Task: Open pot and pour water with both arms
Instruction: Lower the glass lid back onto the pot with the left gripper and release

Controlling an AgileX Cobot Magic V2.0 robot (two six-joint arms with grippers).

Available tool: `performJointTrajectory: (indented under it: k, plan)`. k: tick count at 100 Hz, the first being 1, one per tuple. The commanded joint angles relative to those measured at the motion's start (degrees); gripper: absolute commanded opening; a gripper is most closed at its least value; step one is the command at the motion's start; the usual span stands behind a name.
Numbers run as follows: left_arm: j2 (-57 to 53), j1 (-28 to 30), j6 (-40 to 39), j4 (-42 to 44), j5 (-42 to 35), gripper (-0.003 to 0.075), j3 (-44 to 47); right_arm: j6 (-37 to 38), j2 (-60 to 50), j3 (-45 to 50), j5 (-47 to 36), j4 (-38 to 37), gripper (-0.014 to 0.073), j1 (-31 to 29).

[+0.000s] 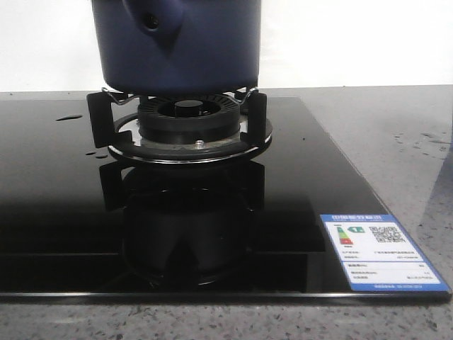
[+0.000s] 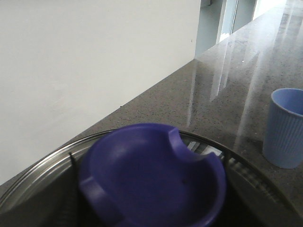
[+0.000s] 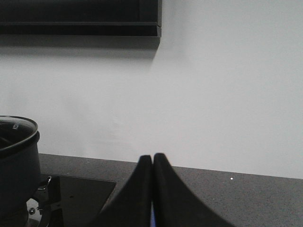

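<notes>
Hovering beside pot (image 3: pixel 16 170), right gripper (image 3: pixel 152 189) closed.

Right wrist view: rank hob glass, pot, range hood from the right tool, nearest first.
1. Hob glass: its corner lies just beside the right tool.
2. Pot: on the burner, past that corner.
3. Range hood: high on the wall, farthest.

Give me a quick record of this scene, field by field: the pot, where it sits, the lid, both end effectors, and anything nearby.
pot: dark blue, on the burner stand
surface: black glass hob
lid: glass, steel-rimmed, blue knob close to left wrist camera
left end effector: fingers on either side of the lid knob
right end effector: fingers together, beside the pot
nearby: pale blue ribbed cup on the counter
</notes>
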Motion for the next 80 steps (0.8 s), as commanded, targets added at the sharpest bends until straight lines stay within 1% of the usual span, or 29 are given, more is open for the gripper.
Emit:
performJointTrajectory:
  k: [1,7,20,36,50,54,56,61,65,66,68,69,73,78,80]
  plan:
    - [-2.32,-0.21,0.13,-4.74,2.03,0.0264,-2.0,-0.05,0.2,-1.39,-2.9,0.31,-0.0066,0.03]
    - [-2.32,-0.21,0.13,-4.63,2.18,0.0264,-2.0,-0.05,0.2,-1.39,-2.9,0.31,-0.0066,0.03]
    - [-2.32,-0.21,0.13,-2.71,5.29,0.0264,-2.0,-0.05,0.2,-1.39,-2.9,0.31,-0.0066,0.03]
    - [-2.32,-0.21,-0.71,1.18,5.77,0.0264,-2.0,-0.05,0.2,-1.39,-2.9,0.31,-0.0066,0.03]
    - [-2.32,-0.21,-0.71,1.28,5.48,0.0265,-2.0,-0.05,0.2,-1.39,-2.9,0.31,-0.0066,0.03]
    - [-2.32,-0.21,-0.71,1.28,5.37,0.0277,-2.0,-0.05,0.2,-1.39,-2.9,0.31,-0.0066,0.03]
    - [-2.32,-0.21,-0.71,1.28,5.37,0.0294,-2.0,-0.05,0.2,-1.39,-2.9,0.31,-0.0066,0.03]
    - [-2.32,-0.21,-0.71,0.62,5.37,0.0368,-2.0,-0.05,0.2,-1.39,-2.9,0.31,-0.0066,0.03]
    - [-2.32,-0.21,-0.71,-1.06,5.37,0.0457,-2.0,-0.05,0.2,-1.39,-2.9,0.31,-0.0066,0.03]
    - [-2.32,-0.09,-0.71,-1.84,5.37,0.049,-2.0,-0.05,0.2,-1.39,-2.9,0.31,-0.0066,0.03]
    - [-2.32,-0.08,-0.71,-2.63,5.37,0.0523,-2.0,-0.05,0.2,-1.39,-2.9,0.31,-0.0066,0.03]
    - [-2.32,-0.08,-0.71,-3.48,5.37,0.0555,-2.0,-0.05,0.2,-1.39,-2.9,0.31,-0.0066,0.03]
    - [-2.45,-0.08,-0.71,-5.83,5.11,0.0642,-2.0,-0.05,0.2,-1.39,-2.9,0.31,-0.0066,0.03]
    - [-3.01,-0.08,-0.71,-7.68,4.88,0.0709,-2.14,-0.05,0.2,-1.39,-2.9,0.31,-0.0066,0.03]
    - [-3.26,-0.08,-0.71,-8.15,4.88,0.0718,-2.12,-0.05,0.2,-1.39,-2.9,0.31,-0.0066,0.03]
